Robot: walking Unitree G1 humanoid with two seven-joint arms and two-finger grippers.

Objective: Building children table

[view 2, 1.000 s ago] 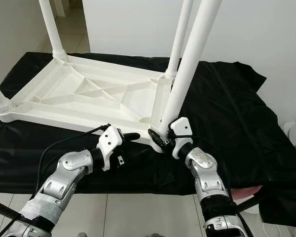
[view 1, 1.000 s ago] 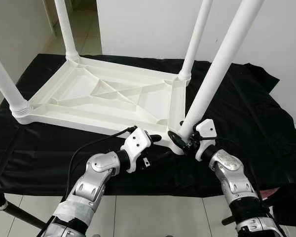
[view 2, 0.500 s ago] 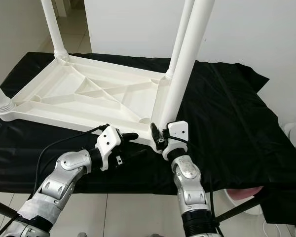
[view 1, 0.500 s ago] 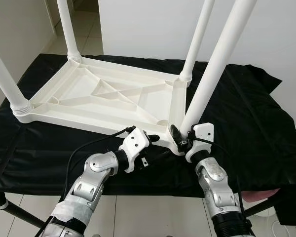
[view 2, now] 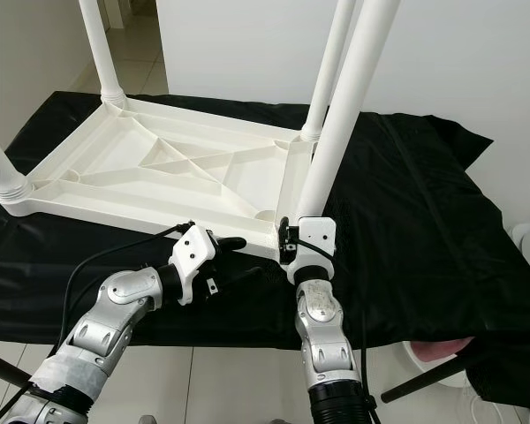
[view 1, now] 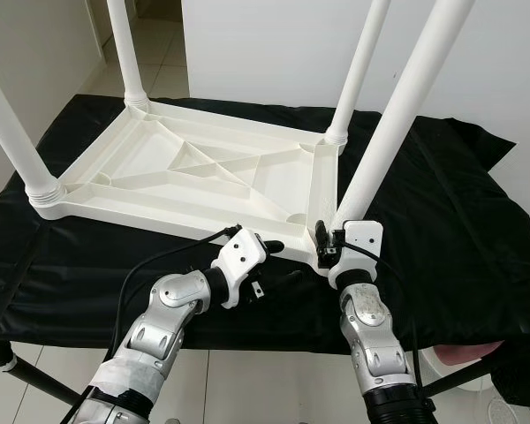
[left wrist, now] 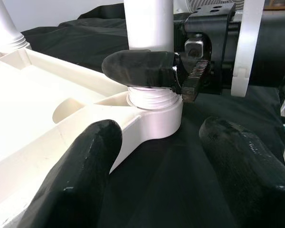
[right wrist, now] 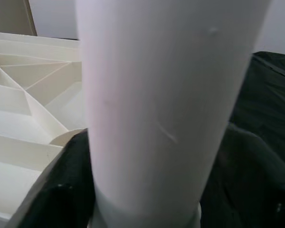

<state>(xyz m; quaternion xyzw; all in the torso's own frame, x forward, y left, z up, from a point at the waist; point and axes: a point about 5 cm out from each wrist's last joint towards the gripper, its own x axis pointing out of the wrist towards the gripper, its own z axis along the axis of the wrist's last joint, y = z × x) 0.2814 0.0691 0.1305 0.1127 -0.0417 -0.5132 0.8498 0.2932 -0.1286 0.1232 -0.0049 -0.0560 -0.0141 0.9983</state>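
The white children's table (view 1: 194, 177) lies upside down on a black cloth (view 1: 450, 230), three legs already standing in their corners; the right gripper (view 1: 329, 251) is clamped on the base of the fourth leg (view 1: 384, 141), which sits in the near corner socket (left wrist: 154, 111); the left gripper (view 1: 274, 252), fingers apart, hovers just beside that corner. The leg leans, so turning it could cross the thread or jam it; the table could slide on the cloth. No readable writing or brand.

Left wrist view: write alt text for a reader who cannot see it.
The right gripper grips a white table leg just above its corner socket on the upturned white tabletop. The left gripper's two black fingers are spread open in front, over black cloth.
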